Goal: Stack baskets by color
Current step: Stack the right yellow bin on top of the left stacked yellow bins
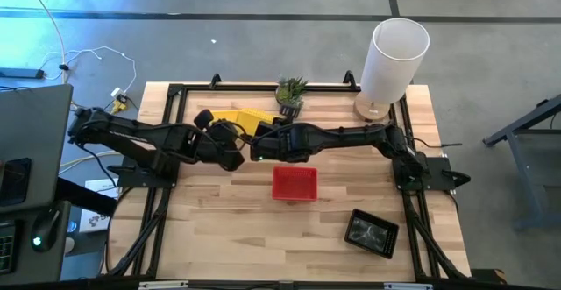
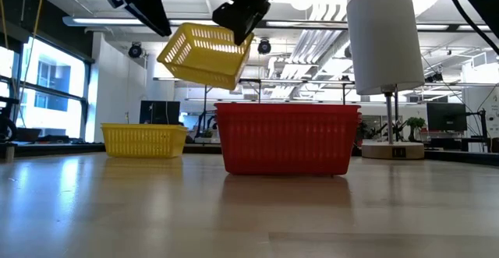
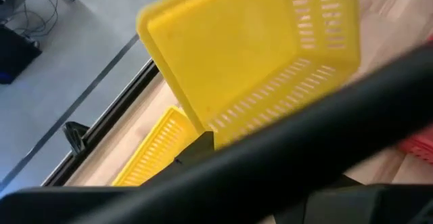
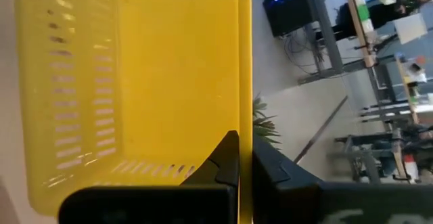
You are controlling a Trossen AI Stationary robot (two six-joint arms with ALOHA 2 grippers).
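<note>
A tall white cylinder [image 1: 394, 58] stands on a round base at the far right corner of the wooden table [image 1: 219, 229]; in the low view it rises on a thin stem above that base. A small green potted plant [image 1: 291, 92] sits at the far edge of the table, near its middle and well apart from the cylinder. A black metal frame [image 1: 166, 106] runs along the table's left, far and right edges. Off the left edge, on the grey floor, white cables [image 1: 96, 58] trail past a dark monitor [image 1: 31, 141]. Beyond the table, the low view shows a room with ceiling lights and windows at the left.
</note>
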